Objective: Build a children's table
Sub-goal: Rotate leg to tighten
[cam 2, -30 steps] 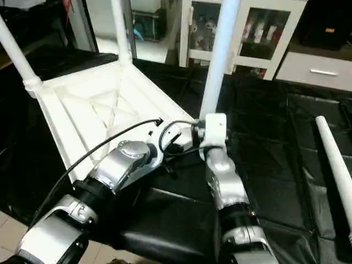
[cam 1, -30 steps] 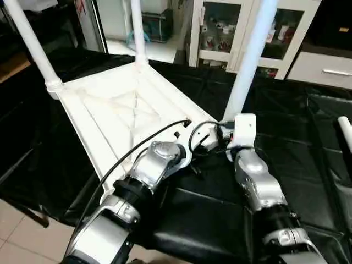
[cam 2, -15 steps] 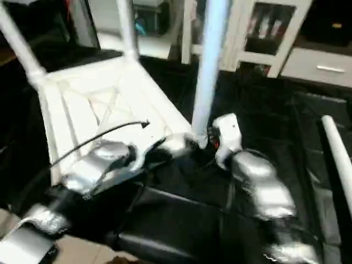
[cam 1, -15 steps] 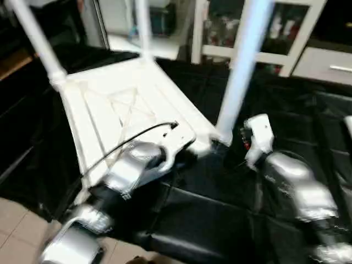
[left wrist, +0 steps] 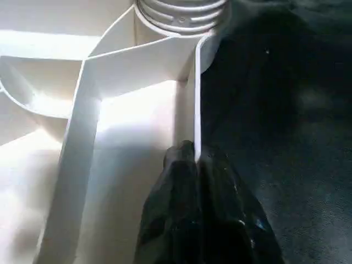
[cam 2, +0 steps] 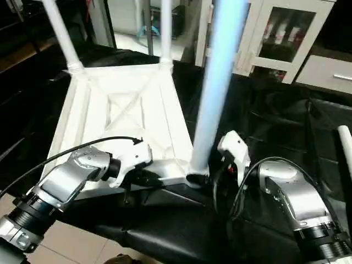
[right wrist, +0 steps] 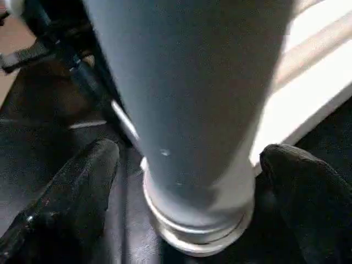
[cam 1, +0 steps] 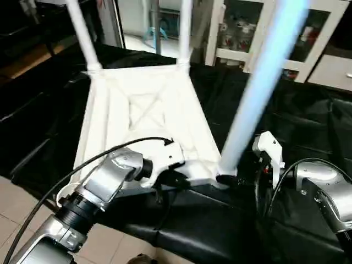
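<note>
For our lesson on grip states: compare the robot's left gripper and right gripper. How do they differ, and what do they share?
The left gripper is shut, pinching the tabletop's rim wall; the right gripper is open, jaws apart on either side of the near leg. The left touches plastic; the right's fingers stand clear. Both work at the same corner socket.

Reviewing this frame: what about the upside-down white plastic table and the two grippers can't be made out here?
- Near-left corner socket of the white plastic table top: hidden behind the left forearm in the eye views.
- Tops of the three standing white tube legs: cut off by the upper edge.
- Loose fourth leg: cut off at the right edge.
- How firmly the nearest leg sits in its socket: unclear.
</note>
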Available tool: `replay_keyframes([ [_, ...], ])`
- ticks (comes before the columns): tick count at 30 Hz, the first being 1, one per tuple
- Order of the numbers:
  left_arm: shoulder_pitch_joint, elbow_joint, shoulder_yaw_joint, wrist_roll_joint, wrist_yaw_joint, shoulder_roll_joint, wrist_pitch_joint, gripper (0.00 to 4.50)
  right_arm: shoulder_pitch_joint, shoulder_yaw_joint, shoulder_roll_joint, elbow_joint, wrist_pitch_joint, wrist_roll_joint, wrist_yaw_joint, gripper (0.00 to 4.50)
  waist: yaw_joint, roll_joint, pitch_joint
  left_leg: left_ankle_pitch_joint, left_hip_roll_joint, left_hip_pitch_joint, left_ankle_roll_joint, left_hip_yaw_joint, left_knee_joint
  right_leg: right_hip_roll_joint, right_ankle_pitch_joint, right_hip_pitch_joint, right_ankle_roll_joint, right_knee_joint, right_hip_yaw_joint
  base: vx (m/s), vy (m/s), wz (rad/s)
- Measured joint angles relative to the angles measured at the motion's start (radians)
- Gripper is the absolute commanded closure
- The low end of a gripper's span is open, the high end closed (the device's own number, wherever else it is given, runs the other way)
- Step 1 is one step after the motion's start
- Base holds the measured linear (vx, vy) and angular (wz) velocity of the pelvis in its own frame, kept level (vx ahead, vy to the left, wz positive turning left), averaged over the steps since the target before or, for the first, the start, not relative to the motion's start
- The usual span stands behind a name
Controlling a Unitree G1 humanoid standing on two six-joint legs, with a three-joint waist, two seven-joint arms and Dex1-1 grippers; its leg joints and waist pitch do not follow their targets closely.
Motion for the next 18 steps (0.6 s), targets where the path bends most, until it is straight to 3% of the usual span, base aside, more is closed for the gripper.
replay_keyframes([
  [10,0.004,-0.020,-0.001,0.000,-0.003,0.010,0.021,4.50,-0.003,0.027,-0.004,0.012,-0.011,-0.038,0.016,0.07,-0.003,0.000,0.000,0.000,0.000,0.000,0.000,0.000,0.000,0.000,0.000,0.000,0.000,0.001,0.000,0.000,0.000,0.00],
  [18,0.004,-0.026,-0.003,0.000,-0.003,0.013,0.027,4.50,-0.019,0.037,0.025,0.024,-0.021,-0.045,-0.002,0.75,-0.003,0.000,0.000,0.000,0.000,0.000,0.000,0.000,0.001,0.000,0.000,0.000,0.000,0.001,0.000,0.000,0.000,0.00],
])
